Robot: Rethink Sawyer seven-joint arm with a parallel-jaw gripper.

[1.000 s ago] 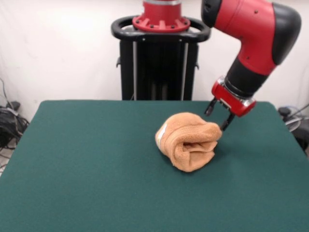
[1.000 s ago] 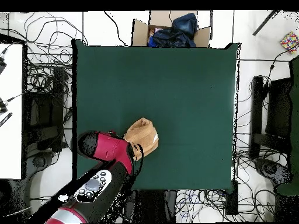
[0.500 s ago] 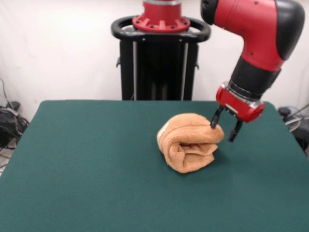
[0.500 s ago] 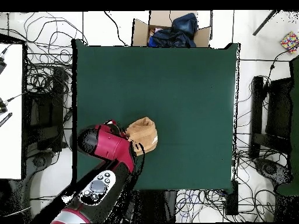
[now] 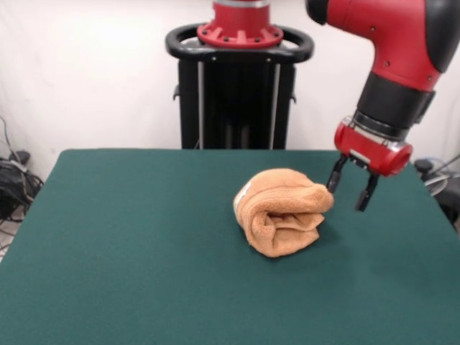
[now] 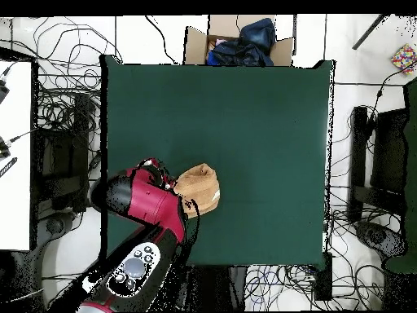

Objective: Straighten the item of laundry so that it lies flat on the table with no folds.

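The Sawyer arm [image 5: 392,43] has glossy red shells with black joint sections; its red wrist flange carries a gripper [image 5: 352,188] with two slim black fingers [image 5: 335,178].

Even, diffuse room light fills both views, bright enough that nothing sits in deep gloom. In the front view the pale wall behind is close to washed out, and the red shells of the arm [image 5: 388,29] carry soft glossy highlights along their upper curves. The towel [image 5: 282,210] throws only a faint, short shadow onto the table [image 5: 129,251], darkest just under its lower right side, which suggests light from above. The green top is matte and shows no glare. Edges in the front view look slightly soft. The overhead view has harsher contrast, with white floor areas blown out.
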